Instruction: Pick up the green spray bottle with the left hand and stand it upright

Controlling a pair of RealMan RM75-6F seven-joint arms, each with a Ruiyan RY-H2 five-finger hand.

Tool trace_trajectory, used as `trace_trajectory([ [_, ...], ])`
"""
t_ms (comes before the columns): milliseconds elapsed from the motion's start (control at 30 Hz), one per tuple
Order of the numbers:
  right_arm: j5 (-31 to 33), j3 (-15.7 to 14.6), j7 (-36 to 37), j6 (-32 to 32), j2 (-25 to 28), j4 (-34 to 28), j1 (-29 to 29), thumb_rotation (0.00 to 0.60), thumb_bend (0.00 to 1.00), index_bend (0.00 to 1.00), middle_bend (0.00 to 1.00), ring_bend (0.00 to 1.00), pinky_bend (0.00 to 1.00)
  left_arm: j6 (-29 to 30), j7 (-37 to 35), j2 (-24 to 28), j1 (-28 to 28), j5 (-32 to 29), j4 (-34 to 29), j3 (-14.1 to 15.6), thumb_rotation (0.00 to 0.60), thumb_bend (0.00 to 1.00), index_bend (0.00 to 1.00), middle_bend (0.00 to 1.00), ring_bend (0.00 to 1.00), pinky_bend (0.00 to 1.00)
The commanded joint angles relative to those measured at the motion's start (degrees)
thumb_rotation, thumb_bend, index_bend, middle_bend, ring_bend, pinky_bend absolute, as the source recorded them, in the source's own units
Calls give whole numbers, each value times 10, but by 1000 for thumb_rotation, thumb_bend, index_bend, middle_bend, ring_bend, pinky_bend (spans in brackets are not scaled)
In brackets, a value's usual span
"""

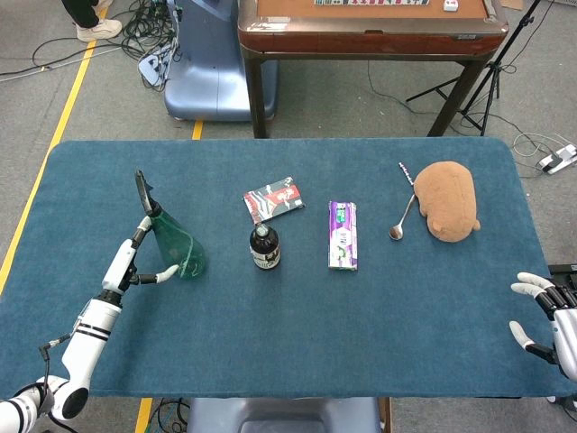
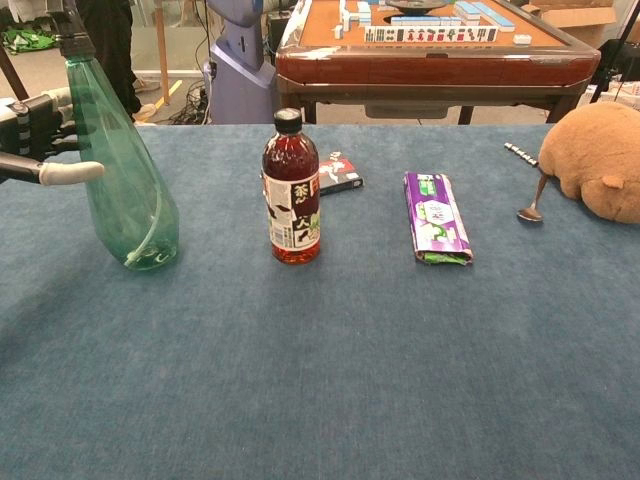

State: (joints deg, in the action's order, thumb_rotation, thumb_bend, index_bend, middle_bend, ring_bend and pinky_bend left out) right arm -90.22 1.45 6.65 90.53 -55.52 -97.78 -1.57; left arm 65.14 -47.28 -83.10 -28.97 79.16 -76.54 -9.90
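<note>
Blue felt covers the worktop (image 1: 297, 307); at its nine-o'clock side the translucent green plastic spray bottle (image 2: 122, 170) stands base-down, long axis near vertical. Left robot hand (image 2: 40, 130) sits at its nine o'clock, fingers spread, still touching it. Right robot hand (image 1: 548, 327) idles open, well apart.

A robot lab: taped floor (image 1: 63, 81), loose cables (image 1: 149, 27), a tripod (image 1: 487, 81), a mahjong table (image 2: 420, 45).

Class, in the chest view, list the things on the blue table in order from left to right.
Green spray bottle → tea bottle → small red and black packet → purple packet → spoon → brown plush toy.
</note>
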Motion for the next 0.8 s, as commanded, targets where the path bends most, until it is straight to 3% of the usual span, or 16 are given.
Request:
trace_trajectory([
  [33, -1, 0, 0, 0, 0, 0, 0, 600, 270, 318, 245, 184, 295, 1, -2, 1, 1, 2, -3, -1, 600, 231, 0, 36, 0, 0],
  [800, -2, 0, 1, 0, 0, 1, 0, 600, 270, 318, 245, 184, 295, 3, -4, 14, 9, 10, -19, 1, 600, 231, 0, 25, 0, 0],
])
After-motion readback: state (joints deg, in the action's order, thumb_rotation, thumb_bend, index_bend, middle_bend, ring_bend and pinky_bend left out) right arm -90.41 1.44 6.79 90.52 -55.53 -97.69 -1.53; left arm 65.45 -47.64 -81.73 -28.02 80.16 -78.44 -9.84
